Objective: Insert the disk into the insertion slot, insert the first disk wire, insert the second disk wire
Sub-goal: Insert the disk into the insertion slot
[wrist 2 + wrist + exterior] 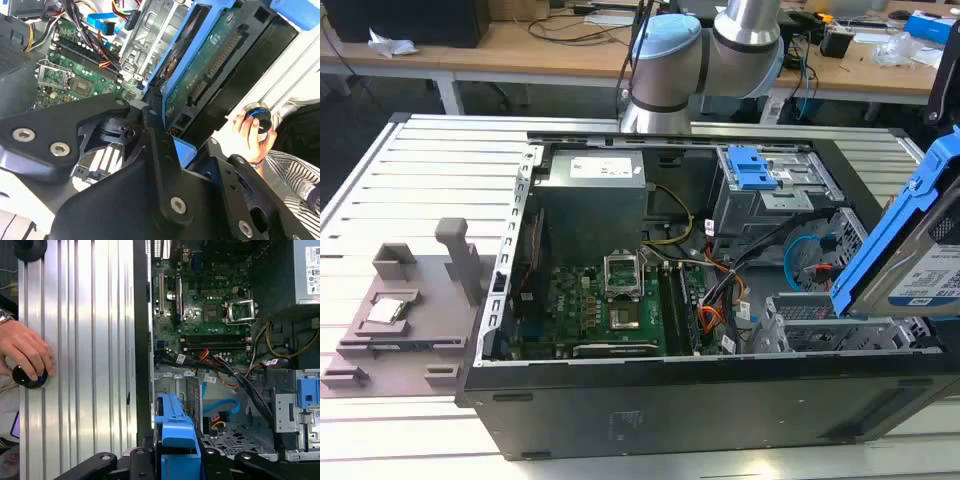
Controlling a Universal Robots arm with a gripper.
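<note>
The disk [910,250], a silver-grey drive in a bright blue caddy, hangs tilted on edge above the open computer case at the exterior view's right. In both wrist views my gripper [177,460] [165,120] is shut on the disk [176,430] [215,55], its black fingers [150,117] clamping the caddy's end. The insertion slot [820,320] [235,437], a low perforated light-grey cage, lies just below the disk and apart from it. A blue flat cable [802,250] [222,407] and a bundle of wires [240,380] loop beside the cage.
A taller grey cage with a blue latch [758,168] stands behind the slot. The motherboard [610,300] and power supply [595,180] fill the case's left half. A person's hand [25,352] rests on a black knob on the slatted table. A grey fixture [410,300] sits at the exterior view's left.
</note>
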